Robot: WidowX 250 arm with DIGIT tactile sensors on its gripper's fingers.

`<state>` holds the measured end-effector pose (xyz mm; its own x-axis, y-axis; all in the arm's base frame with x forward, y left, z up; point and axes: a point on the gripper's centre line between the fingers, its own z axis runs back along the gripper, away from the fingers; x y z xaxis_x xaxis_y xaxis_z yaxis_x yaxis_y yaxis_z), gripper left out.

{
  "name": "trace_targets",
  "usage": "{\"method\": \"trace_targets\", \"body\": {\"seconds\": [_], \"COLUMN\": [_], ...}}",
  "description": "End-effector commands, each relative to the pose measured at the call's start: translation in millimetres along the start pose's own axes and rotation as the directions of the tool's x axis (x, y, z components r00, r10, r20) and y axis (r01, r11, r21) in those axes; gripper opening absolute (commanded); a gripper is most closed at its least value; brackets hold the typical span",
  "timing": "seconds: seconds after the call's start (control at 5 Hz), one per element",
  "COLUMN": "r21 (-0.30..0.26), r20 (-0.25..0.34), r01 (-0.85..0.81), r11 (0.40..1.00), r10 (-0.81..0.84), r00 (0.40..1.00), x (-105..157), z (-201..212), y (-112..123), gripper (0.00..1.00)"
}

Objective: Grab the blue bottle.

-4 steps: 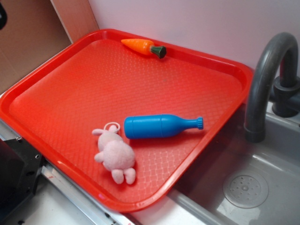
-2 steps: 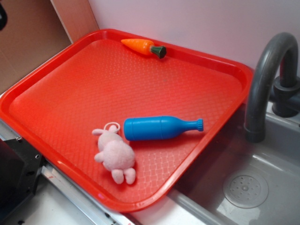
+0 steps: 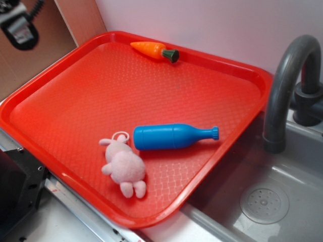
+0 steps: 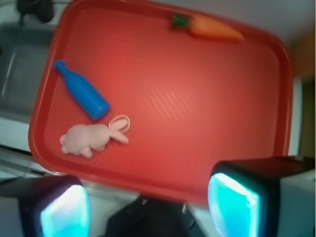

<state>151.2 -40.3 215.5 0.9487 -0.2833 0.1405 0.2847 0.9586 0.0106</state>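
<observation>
A bright blue smooth plastic bottle (image 3: 171,136) lies on its side on a red textured plastic tray (image 3: 75,101), in the half nearer the exterior camera. Its flat base points toward a pink plush bunny (image 3: 123,166), and its narrow neck with the ridged cap points toward the tray edge next to a grey sink basin (image 3: 267,201). The bunny lies just beside the base of the bottle, closer to the tray's near rim; whether the two touch cannot be told. An orange plastic toy carrot with a dark green top (image 3: 154,50) rests against the far rim of the tray, well apart from the bottle. A dark grey curved tap (image 3: 285,85) arches over the sink beside the tray.

In the wrist view the bottle (image 4: 81,96) sits near the left edge of the tray (image 4: 197,113), the bunny (image 4: 91,138) below it, and the carrot (image 4: 210,27) along the top rim. The two black fingers with glowing cyan pads (image 4: 64,215) frame the bottom of that view, spread wide apart with nothing between them, high above the tray's near rim and well away from the bottle. In the exterior view only a small part of the robot (image 3: 17,22) shows at the upper left corner.
</observation>
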Motion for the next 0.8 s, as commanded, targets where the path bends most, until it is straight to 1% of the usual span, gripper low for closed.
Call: {"method": "trace_targets", "body": {"seconds": [0.0, 0.2, 0.4, 0.6], "r21": [-0.059, -0.097, -0.139, -0.161], "r20": [0.069, 0.041, 0.023, -0.011], "r01": [0.258, 0.302, 0.335, 0.382], "r11": [0.964, 0.948, 0.932, 0.910], "r10": [-0.254, -0.300, -0.335, -0.388], "r00": [0.965, 0.953, 0.942, 0.921], "x": [52, 71, 79, 82], "z": [-34, -57, -81, -105], "y": [-36, -49, -57, -68], "gripper": [1.00, 1.00, 1.00, 1.00]}}
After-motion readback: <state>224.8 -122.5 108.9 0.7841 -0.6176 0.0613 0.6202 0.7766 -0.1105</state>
